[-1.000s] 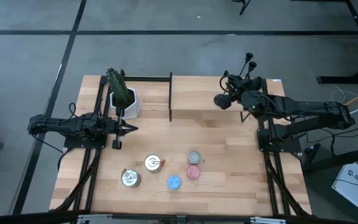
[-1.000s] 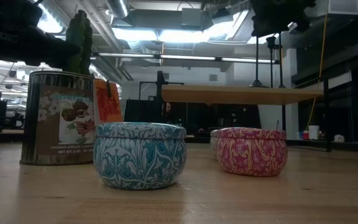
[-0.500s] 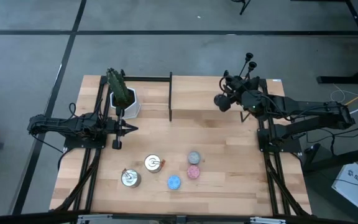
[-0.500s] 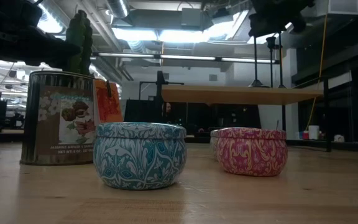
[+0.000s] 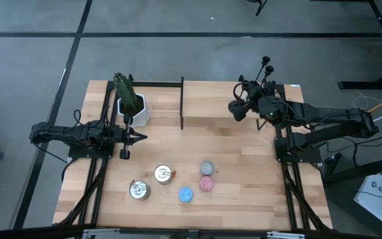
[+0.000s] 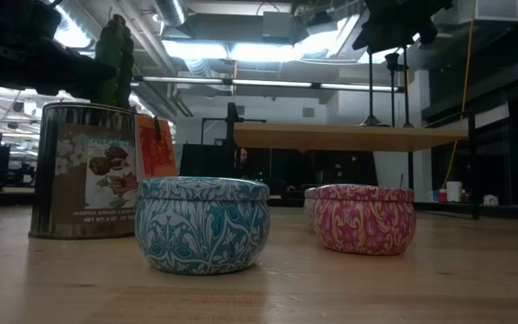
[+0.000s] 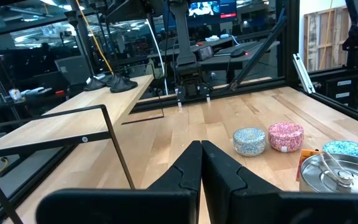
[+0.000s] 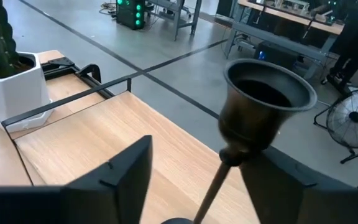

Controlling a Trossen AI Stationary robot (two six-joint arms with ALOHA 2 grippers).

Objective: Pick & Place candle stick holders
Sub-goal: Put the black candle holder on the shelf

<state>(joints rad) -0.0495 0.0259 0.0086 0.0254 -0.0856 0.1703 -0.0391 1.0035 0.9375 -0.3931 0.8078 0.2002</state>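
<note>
Matte black candle stick holder [image 8: 263,109]; teal-and-white swirl-patterned tin [image 6: 202,223]; pink floral-patterned tin [image 6: 364,219].

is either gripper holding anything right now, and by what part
Nothing is held. The right gripper stands open around the stem of a candle stick holder on the raised shelf. The left gripper is shut and empty.

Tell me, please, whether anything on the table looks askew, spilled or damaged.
Nothing looks spilled or damaged. One candle stick holder, inside the open right pincer at the raised shelf, seems to lean in the right wrist view; that may just be the camera's angle. The tins sit upright.
</note>
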